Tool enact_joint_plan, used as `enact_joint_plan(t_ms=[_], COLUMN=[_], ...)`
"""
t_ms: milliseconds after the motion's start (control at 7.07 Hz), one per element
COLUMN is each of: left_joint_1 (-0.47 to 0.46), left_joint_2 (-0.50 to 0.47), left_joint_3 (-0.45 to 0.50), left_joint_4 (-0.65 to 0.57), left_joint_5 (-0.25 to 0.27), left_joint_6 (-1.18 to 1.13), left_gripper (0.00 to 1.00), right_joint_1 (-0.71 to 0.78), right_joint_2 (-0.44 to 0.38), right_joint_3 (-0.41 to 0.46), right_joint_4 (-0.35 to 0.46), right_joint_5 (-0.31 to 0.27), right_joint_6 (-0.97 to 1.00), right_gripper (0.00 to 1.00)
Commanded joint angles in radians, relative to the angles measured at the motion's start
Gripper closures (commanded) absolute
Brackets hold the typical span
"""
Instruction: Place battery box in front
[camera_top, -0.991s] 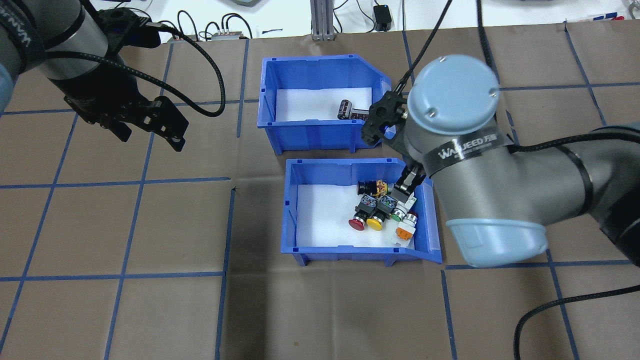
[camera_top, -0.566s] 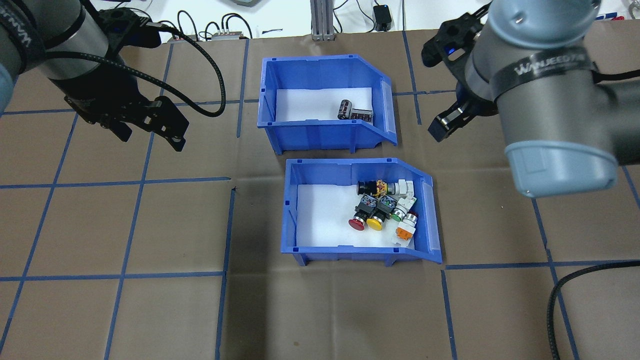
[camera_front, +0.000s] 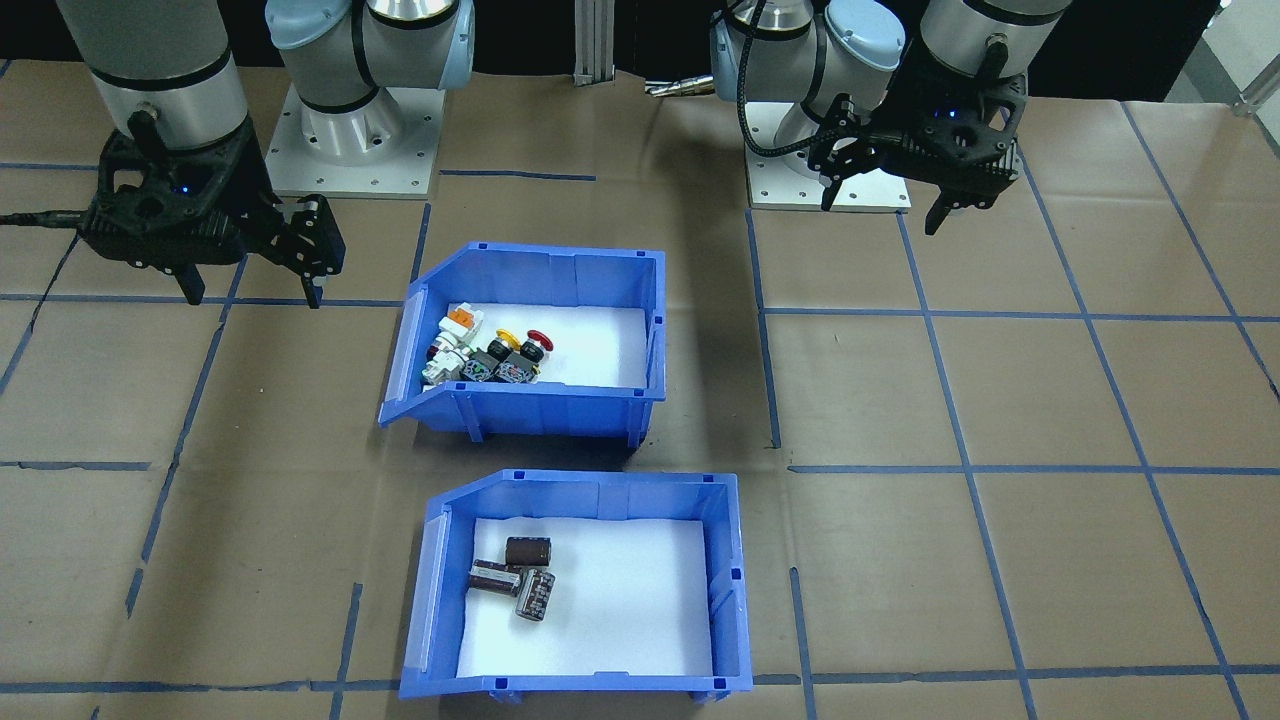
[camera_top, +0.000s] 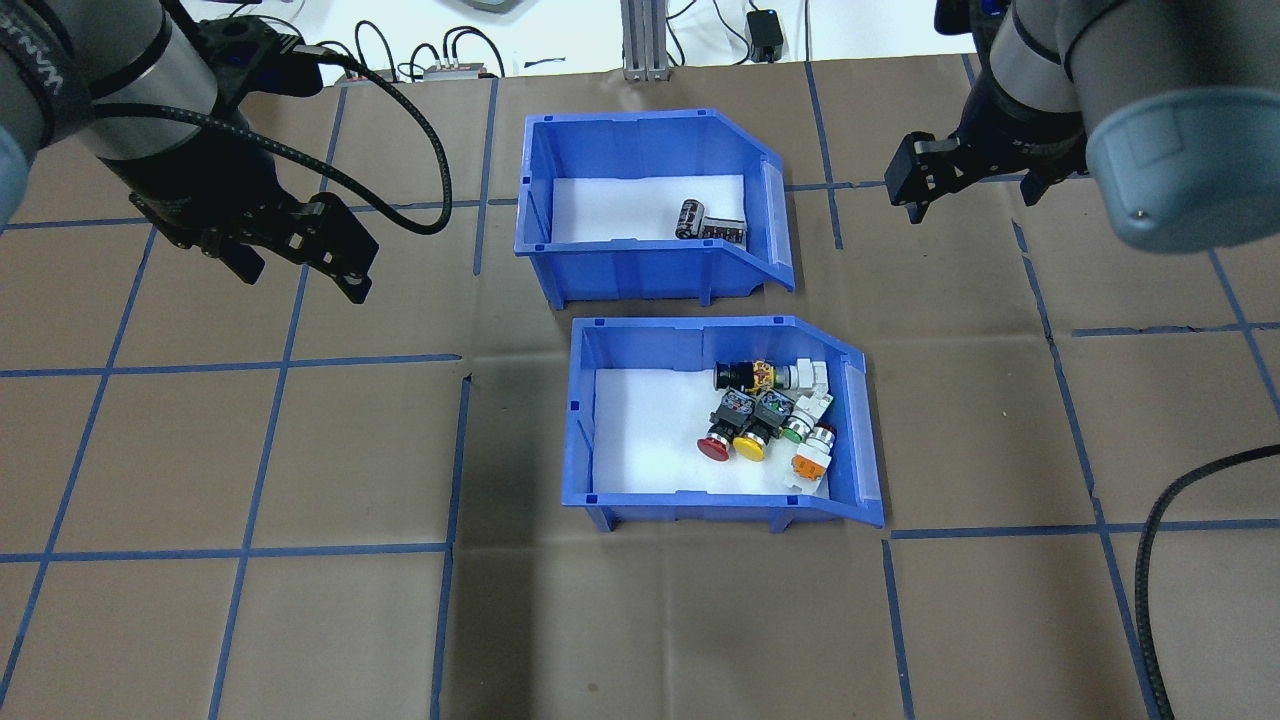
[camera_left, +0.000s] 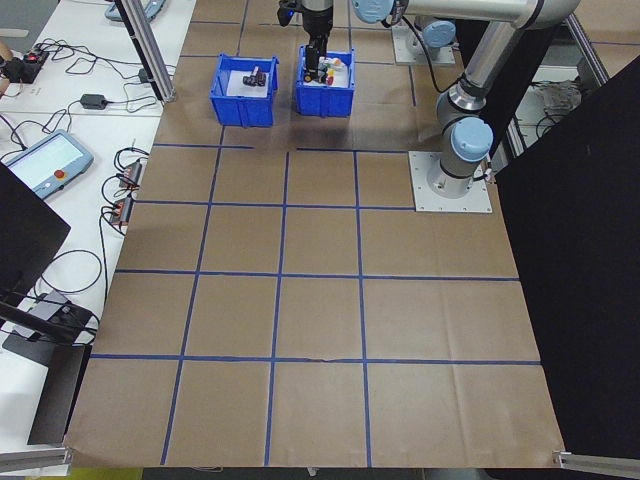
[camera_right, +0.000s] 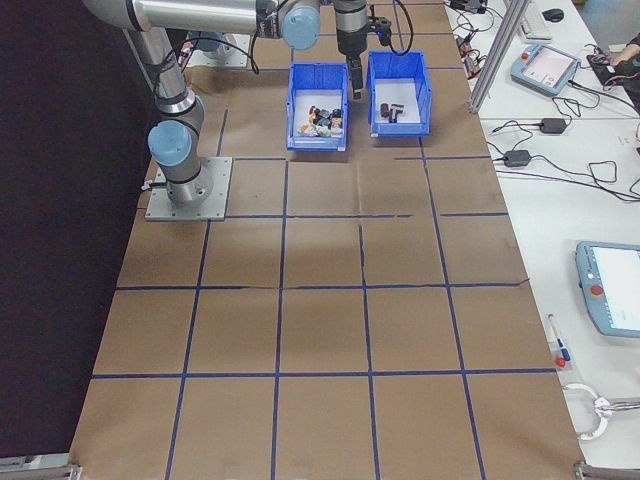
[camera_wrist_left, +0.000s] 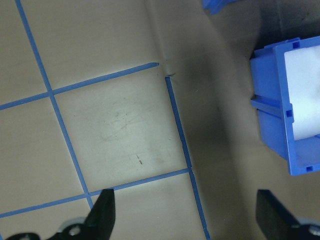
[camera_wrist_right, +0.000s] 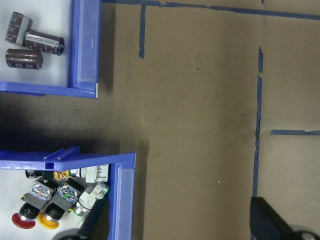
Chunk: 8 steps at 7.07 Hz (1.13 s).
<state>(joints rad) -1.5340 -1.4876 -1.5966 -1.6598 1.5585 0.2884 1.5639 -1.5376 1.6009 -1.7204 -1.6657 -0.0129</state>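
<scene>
Here, my left gripper (camera_top: 300, 262) hangs over the brown paper-covered table (camera_top: 300, 620) with its black fingers spread wide and nothing between them, well off to the left of both bins. In the left wrist view the two fingertips (camera_wrist_left: 102, 215) stand far apart above blue tape lines, with a corner of a blue bin at the right edge.

My right gripper (camera_front: 250, 290) hovers above bare table on the other side, near the bins but apart from them, jaws parted and empty as well. Its wrist camera looks down on the sloped ends of both bins and the brown paper beside them.

The battery box (camera_top: 640, 135), a blue plastic bin with one sloped cut-away side and a white foam floor, sits upright on the table on the side farther from my base. Three small dark brown cylinders (camera_front: 520, 580) lie close together on its foam, toward the cut-away end. In the front-facing view this bin lies nearest the camera.

Just beside it, closer to my base, stands a similar blue plastic bin (camera_top: 590, 420) holding colourful push-button switches (camera_top: 770, 415), red, yellow, green and orange among them, bunched at its sloped end. A narrow strip of table separates the two bins; they do not touch.
</scene>
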Motion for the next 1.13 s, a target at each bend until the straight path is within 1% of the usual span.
enact_joint_plan(t_ms=[0,142,283,991], left_joint_1=[0.000,0.000,0.000,0.000], left_joint_2=[0.001,0.000,0.000,0.000], left_joint_3=[0.000,0.000,0.000,0.000], left_joint_4=[0.000,0.000,0.000,0.002], left_joint_5=[0.000,0.000,0.000,0.000], left_joint_6=[0.000,-0.001,-0.002,-0.002], left_gripper=[0.00,0.00,0.00,0.00], right_joint_1=[0.002,0.002,0.002,0.001], right_joint_2=[0.060,0.054,0.056,0.057], right_joint_3=[-0.099,-0.101,-0.095,-0.091], right_joint_4=[0.129,0.152,0.157,0.145], right_joint_5=[0.012,0.058,0.069,0.070], right_joint_6=[0.112,0.126,0.122,0.084], right_gripper=[0.00,0.00,0.00,0.00])
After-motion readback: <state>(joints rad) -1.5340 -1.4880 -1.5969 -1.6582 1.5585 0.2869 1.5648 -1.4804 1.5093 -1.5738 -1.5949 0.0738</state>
